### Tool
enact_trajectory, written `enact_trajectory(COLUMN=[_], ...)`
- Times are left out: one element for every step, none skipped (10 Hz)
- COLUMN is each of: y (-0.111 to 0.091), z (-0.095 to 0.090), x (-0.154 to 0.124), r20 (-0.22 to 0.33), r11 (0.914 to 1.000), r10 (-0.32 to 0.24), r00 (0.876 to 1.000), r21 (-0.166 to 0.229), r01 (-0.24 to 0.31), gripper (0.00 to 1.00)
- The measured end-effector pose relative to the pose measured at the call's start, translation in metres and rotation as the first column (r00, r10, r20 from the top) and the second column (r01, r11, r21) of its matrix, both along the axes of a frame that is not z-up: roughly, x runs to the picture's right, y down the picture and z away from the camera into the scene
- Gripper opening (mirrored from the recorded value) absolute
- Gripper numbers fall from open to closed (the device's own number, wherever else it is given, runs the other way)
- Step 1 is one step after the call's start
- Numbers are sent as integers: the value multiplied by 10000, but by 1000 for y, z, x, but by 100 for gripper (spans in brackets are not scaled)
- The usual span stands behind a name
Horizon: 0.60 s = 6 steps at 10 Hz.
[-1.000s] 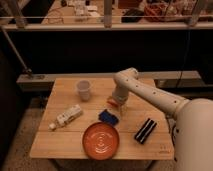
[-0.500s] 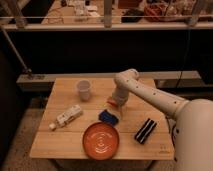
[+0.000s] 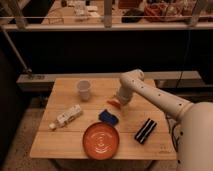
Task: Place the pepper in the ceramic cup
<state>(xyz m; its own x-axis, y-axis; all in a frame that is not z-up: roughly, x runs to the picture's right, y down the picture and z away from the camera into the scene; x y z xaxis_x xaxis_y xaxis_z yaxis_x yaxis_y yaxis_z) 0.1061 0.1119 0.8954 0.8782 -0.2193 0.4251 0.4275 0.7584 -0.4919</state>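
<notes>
Mid-frame, pepper (image 3: 114, 104) at the lower-left edge of the gripper (image 3: 120, 100), gripper pointed down at the table (image 3: 62, 96), arm (image 3: 156, 98) arching in from lower right, whether clenched cannot be told, ceramic cup (image 3: 84, 90) upright to the left, apart.

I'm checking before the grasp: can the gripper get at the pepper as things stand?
Probably yes: the gripper hangs low right beside the pepper, nothing between them; the blue object lies apart, nearer the camera.
</notes>
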Motion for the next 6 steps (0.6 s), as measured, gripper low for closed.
enact_trajectory(y=[0, -1, -1, -1, -1, -1], z=[3, 6, 9, 11, 13, 15], x=[5, 6, 6, 7, 7, 7], r20=[-93, -155, -175, -219, -296, -475], r11=[9999, 9996, 9992, 9988, 9983, 9972], r10=[144, 270, 382, 438, 520, 667], r00=[9999, 9995, 9991, 9988, 9982, 9966], r21=[-24, -65, -117, -189, -238, -293], r01=[-144, -271, -384, -442, -527, -681], gripper=[80, 80, 80, 80, 80, 80])
